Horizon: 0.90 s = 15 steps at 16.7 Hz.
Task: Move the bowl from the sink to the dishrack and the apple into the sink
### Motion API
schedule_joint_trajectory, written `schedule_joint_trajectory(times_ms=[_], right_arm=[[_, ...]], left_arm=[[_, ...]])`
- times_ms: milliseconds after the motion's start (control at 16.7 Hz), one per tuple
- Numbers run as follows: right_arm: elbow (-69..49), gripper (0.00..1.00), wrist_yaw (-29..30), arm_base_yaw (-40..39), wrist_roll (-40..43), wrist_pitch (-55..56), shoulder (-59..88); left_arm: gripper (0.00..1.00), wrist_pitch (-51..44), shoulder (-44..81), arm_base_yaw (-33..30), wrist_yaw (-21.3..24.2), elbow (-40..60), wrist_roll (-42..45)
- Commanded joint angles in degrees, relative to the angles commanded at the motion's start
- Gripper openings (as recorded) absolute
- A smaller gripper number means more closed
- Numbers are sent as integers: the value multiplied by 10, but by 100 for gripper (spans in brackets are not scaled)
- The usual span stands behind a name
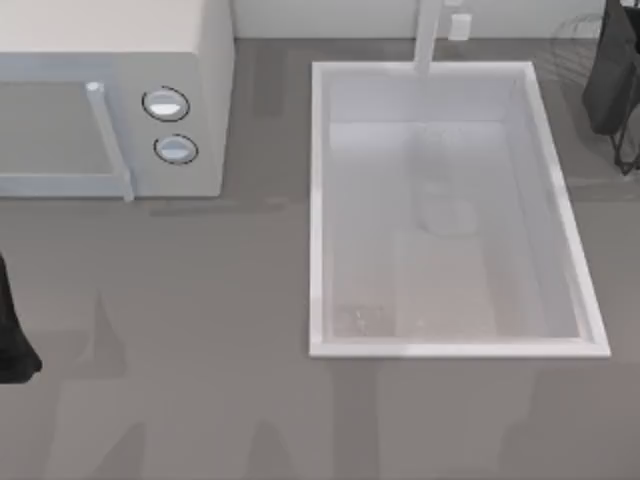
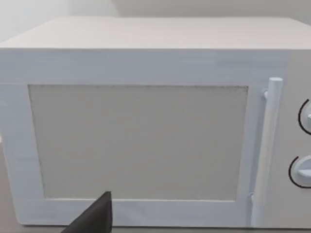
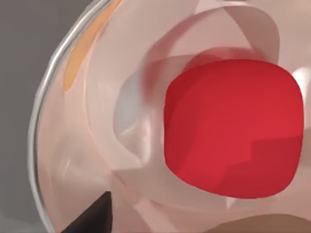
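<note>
Parking at opposite edges of the grey table (image 1: 200, 300), both arms sit clear of the sink (image 1: 318, 200), its white basin bare.

Largest on the table is the sink, right of centre, with its faucet post (image 1: 428, 35) at the far rim. The white microwave (image 1: 110, 100) stands well apart at the far left, and the thin-wired dishrack (image 1: 575, 50) shows faintly at the far right corner. The right arm (image 1: 612, 70) hangs over that rack, while the left arm (image 1: 12, 335) rests at the left edge. The left gripper (image 2: 92, 219) faces the microwave door, and the right gripper (image 3: 92, 216) hovers close above the apple (image 3: 233, 128), which lies inside a clear, pink-tinted curved vessel (image 3: 73, 121). Whether either gripper is open or closed cannot be told.
</note>
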State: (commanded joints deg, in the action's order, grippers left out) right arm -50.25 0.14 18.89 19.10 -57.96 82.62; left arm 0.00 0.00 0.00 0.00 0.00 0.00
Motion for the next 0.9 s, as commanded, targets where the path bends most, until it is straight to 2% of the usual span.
schedule_joint_trajectory(times_ms=[480, 840, 900], right_arm=[[117, 100, -1, 3, -5, 228, 102], [131, 100, -1, 3, -6, 250, 115], [131, 92, -1, 3, -6, 250, 115]], left_arm=[[100, 0, 0, 0, 0, 0, 0], [100, 0, 0, 0, 0, 0, 0], [100, 0, 0, 0, 0, 0, 0]])
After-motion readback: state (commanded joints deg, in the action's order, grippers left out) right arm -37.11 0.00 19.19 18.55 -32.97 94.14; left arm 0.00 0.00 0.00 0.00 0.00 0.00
